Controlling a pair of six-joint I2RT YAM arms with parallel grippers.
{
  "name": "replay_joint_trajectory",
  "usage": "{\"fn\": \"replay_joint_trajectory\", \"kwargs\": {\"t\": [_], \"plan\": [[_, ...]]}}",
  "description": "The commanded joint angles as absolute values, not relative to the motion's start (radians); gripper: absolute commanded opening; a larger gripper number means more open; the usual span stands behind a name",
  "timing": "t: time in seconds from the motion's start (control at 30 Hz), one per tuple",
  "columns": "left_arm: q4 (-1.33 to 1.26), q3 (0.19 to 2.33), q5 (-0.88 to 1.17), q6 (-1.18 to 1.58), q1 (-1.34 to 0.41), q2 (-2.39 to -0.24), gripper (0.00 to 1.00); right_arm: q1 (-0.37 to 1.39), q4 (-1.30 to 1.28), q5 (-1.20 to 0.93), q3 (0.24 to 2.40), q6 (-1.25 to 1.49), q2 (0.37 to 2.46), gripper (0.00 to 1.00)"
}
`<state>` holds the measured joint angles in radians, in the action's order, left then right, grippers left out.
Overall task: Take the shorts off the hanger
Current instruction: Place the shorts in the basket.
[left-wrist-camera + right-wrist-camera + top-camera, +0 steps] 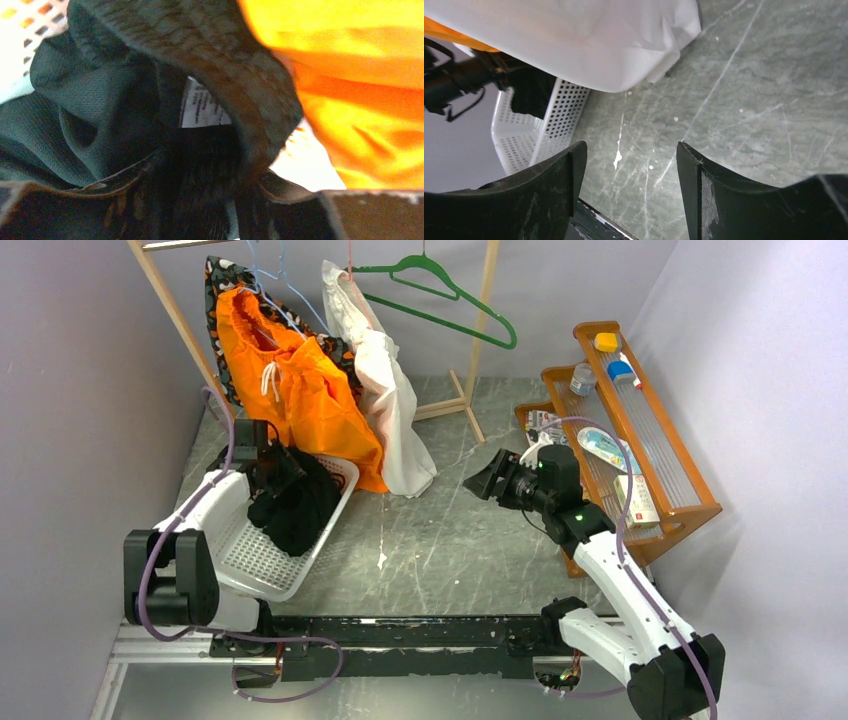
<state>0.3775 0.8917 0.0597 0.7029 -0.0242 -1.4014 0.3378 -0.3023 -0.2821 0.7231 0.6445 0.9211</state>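
While the shorts (300, 390) hang from the thin wire hanger (288, 285) on the wooden rack (170, 310), their lower edge drapes down to the far rim of the white basket (265, 565). The left tool (283, 470) sits low over the black garment (300, 505) heaped in that basket. Dark fabric fills its wrist view, and its fingers are partway open and still opening. The right tool (482, 480) hovers above the surface (450, 550) near the white garment (390, 410), fingers well apart, holding nothing.
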Motion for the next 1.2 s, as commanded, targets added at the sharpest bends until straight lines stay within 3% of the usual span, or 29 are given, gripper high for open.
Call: {"fn": "replay_joint_trajectory", "kwargs": {"t": [0.0,0.1,0.23,0.47,0.7,0.93,1.17], "plan": [[0.289,0.866,0.059,0.737,-0.005,-1.46,0.54,0.337,-0.312,-0.322,0.803,0.6,0.946,0.7],[0.33,0.905,0.125,0.731,-0.001,-1.487,0.6,0.337,-0.286,-0.402,0.856,0.579,0.961,0.7],[0.345,0.865,0.084,0.73,-0.002,-1.325,0.78,0.339,-0.278,-0.463,0.945,0.53,0.987,0.7],[0.434,0.81,0.029,0.71,-0.002,-1.085,0.93,0.424,-0.286,-0.347,1.09,0.416,1.068,0.7],[0.525,0.816,0.026,0.643,-0.002,-0.975,0.95,0.734,-0.41,0.096,1.352,0.238,1.252,0.73],[0.516,0.773,-0.039,0.577,-0.002,-0.828,0.99,0.743,-0.345,0.021,1.521,0.21,1.369,0.81],[0.482,0.713,-0.02,0.489,-0.002,-0.754,0.99,0.744,-0.359,0.041,1.742,0.198,1.565,0.81]]}}
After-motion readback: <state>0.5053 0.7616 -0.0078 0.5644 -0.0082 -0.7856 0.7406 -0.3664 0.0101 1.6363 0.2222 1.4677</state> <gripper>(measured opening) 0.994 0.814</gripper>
